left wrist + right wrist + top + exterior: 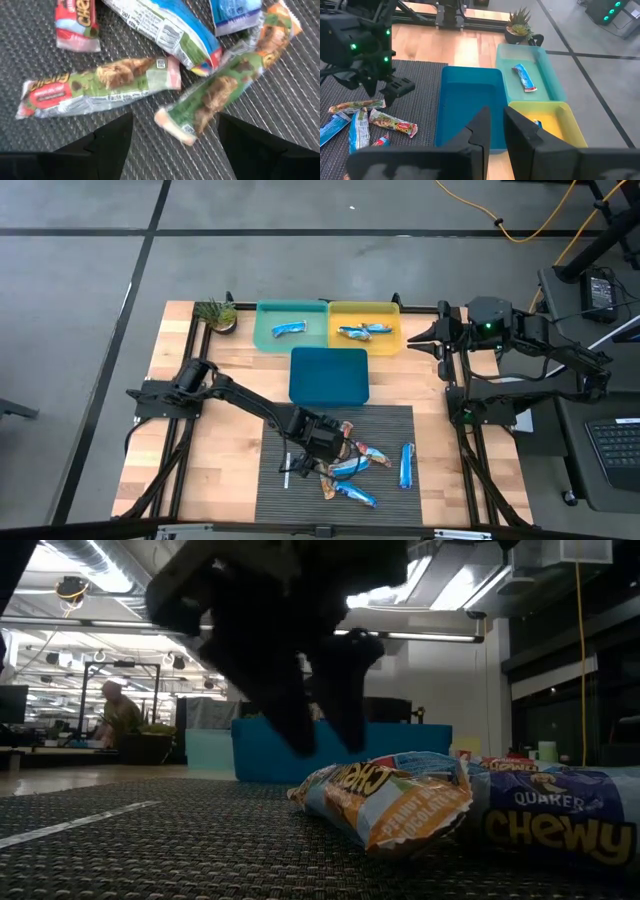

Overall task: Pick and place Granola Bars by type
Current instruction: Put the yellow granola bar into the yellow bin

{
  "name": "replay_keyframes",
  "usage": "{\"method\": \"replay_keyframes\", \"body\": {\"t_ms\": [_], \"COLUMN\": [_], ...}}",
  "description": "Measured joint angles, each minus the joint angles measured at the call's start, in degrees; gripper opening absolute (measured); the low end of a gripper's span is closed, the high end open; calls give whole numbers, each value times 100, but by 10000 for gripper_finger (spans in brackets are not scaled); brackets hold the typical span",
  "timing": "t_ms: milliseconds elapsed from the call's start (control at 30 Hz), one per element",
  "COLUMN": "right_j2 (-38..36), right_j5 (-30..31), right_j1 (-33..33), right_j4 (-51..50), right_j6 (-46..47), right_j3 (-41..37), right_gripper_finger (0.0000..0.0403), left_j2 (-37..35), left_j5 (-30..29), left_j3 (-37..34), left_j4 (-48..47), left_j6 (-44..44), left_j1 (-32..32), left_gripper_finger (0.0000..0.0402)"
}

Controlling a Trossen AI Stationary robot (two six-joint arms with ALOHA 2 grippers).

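Note:
Several granola bars lie in a loose pile on the dark mat: green-wrapped ones, a blue one and a red end. One blue bar lies apart to the right. My left gripper hangs open just over the pile, pointing steeply down, its fingers on either side of one green bar's end; in the low view it stands clear of the mat. My right gripper waits shut, high at the table's far right.
At the far edge stand a teal tray holding a blue bar and a yellow tray holding bars. A blue tray sits in front of them. A thin white stick lies left of the pile. A small plant stands far left.

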Motion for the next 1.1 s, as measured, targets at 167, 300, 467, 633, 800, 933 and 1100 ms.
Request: {"method": "replay_keyframes", "body": {"t_ms": [167,300,467,633,800,933,1100], "right_j2": [0,0,0,0,0,0,0], "right_j5": [0,-2,-1,-2,-2,-2,-2], "right_j1": [0,-2,-2,-2,-2,-2,-2], "right_j4": [-4,-4,-4,-7,-7,-7,-7], "right_j6": [-2,-4,-9,-9,-13,-15,-26], "right_j3": [0,0,0,0,0,0,2], "right_gripper_finger": [56,56,56,56,56,56,56], "left_j2": [115,203,321,373,371,371,371], "left_j5": [119,221,445,698,704,704,704], "left_j3": [-3,-2,-4,-6,-7,-7,-7], "left_j4": [86,196,245,348,329,327,282], "left_j6": [54,58,51,-4,-61,-197,-256], "left_j1": [5,9,18,14,24,24,24], "left_gripper_finger": [283,280,282,278,266,247,212]}}
